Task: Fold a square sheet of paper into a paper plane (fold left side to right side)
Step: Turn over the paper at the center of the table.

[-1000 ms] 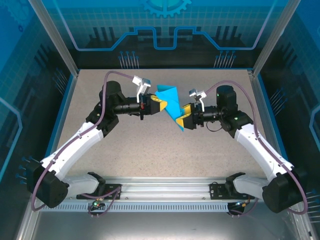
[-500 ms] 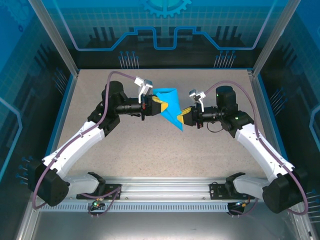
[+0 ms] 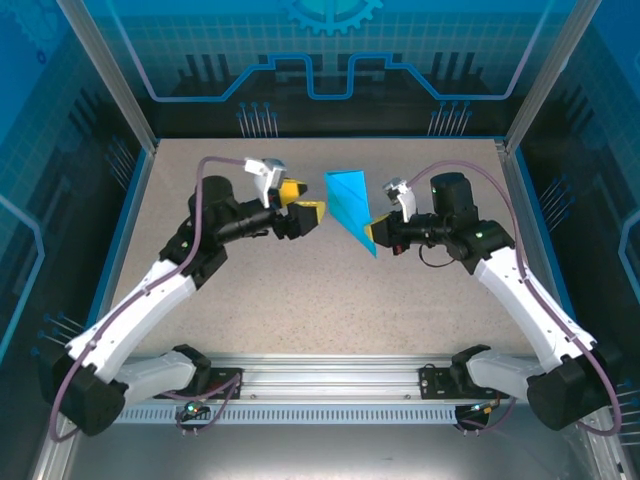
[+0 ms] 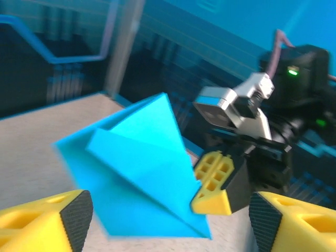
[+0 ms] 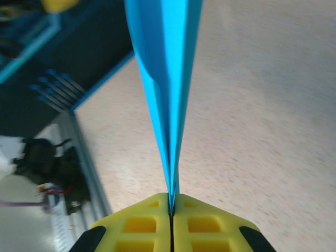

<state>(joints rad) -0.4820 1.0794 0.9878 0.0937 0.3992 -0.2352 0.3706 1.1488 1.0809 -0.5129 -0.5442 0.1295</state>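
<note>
Blue paper plane, pinched at one tip by right hand; left hand spread wide, empty, beside it

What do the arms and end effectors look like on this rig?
The left arm and right arm match: white links, black joints, a mauve cable looped along each. The left end effector and right end effector have yellow fingers with square moulded pockets and black textured pads. A silver-grey camera sits on each wrist.
</note>
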